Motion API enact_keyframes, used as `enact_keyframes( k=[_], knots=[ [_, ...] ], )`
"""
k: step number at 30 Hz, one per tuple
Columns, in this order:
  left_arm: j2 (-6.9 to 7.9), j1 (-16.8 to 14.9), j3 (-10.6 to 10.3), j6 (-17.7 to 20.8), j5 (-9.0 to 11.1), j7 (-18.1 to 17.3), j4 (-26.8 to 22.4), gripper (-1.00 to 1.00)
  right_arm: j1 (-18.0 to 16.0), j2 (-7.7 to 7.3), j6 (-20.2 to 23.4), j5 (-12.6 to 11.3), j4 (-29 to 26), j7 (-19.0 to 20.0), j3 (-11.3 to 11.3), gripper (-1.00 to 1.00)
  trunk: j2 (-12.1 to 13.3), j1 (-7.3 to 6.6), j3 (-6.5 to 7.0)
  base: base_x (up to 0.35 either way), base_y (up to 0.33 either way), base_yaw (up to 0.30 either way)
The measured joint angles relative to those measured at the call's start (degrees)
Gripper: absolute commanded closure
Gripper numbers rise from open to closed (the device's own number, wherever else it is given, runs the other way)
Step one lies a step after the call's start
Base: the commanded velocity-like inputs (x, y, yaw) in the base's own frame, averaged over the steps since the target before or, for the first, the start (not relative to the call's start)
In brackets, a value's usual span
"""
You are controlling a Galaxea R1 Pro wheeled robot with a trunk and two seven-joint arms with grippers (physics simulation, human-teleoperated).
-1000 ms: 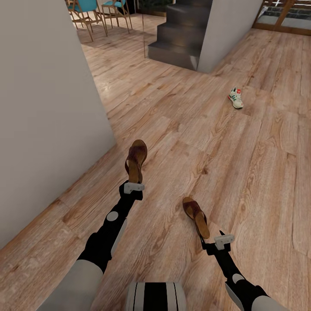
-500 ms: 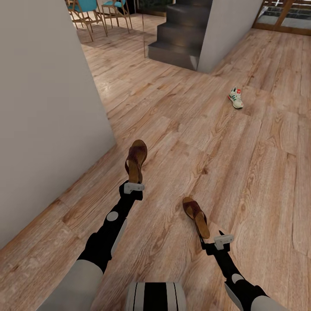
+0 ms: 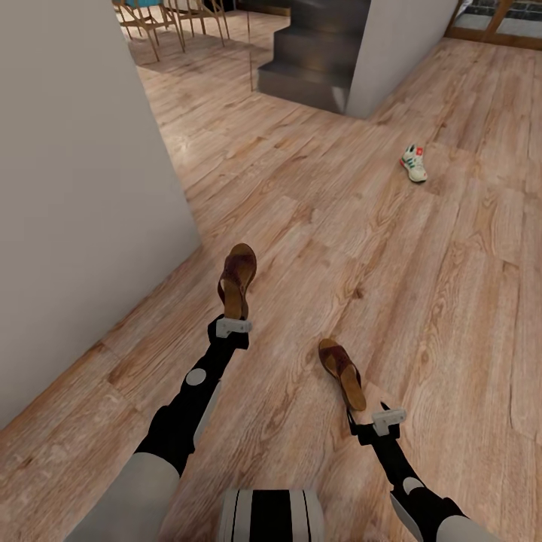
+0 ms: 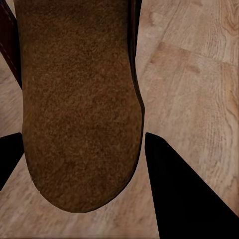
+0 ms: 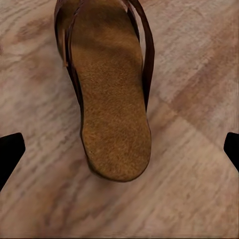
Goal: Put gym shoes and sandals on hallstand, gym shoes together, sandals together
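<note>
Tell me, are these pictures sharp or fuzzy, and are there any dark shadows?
Head view: even, soft light, wood floor grain clear, far gym shoe small and slightly fuzzy. Left wrist view: sandal footbed grainy, black finger shapes at the edges. Right wrist view: other sandal sharp, faint shadow beside it.

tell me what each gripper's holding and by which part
The left gripper holds one sandal by its heel end; the right gripper holds nothing, the other sandal lying on the floor between its open fingers.
</note>
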Motion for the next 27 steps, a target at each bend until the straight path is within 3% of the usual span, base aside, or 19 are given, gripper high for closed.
enact_keyframes(
  k=[12, 27],
  knots=[
    [0.0, 0.0, 0.0, -0.1, 0.0, 0.0, 1.5, 1.0, 0.0, 0.0, 0.0, 0.0, 0.0, 0.0, 0.0, -1.0, -0.2, 0.31, -2.66, 0.0, 0.0, 0.0],
    [0.0, 0.0, -0.1, -0.3, 0.1, 0.1, 2.6, 1.0, 0.0, 0.0, 0.0, 0.0, 0.0, 0.0, 0.0, -1.0, -0.2, 0.31, -2.67, 0.007, 0.0, 0.0]
  ],
)
